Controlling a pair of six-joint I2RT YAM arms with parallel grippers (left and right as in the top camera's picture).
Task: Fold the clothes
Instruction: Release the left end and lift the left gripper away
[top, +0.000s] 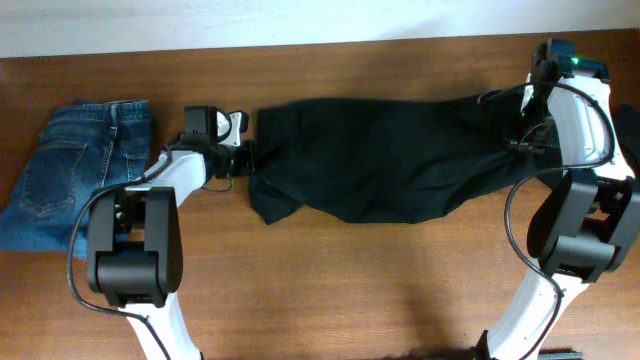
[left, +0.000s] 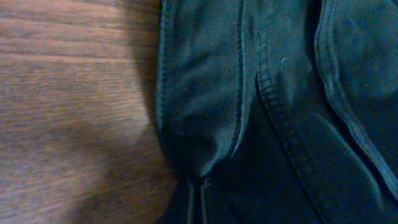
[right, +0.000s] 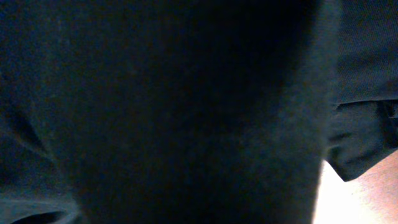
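On the brown wooden table (top: 350, 290), left gripper (top: 247, 159) and right gripper (top: 520, 138) clamp opposite ends of long matte black trousers (top: 380, 160), best lifted evenly together.

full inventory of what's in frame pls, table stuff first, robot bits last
black trousers: 1, black, laid lengthwise across the table's middle and right
blue jeans: 1, blue denim, folded at the table's left end, apart from the trousers
table: 1, brown wood, under everything
left arm: 1, white and black, front left, reaching to the trousers' left end
right arm: 1, white and black, front right, reaching to the trousers' right end
left gripper: 1, black, shut on the trousers' left edge
right gripper: 1, black, shut on the trousers' right end; fabric fills its wrist view
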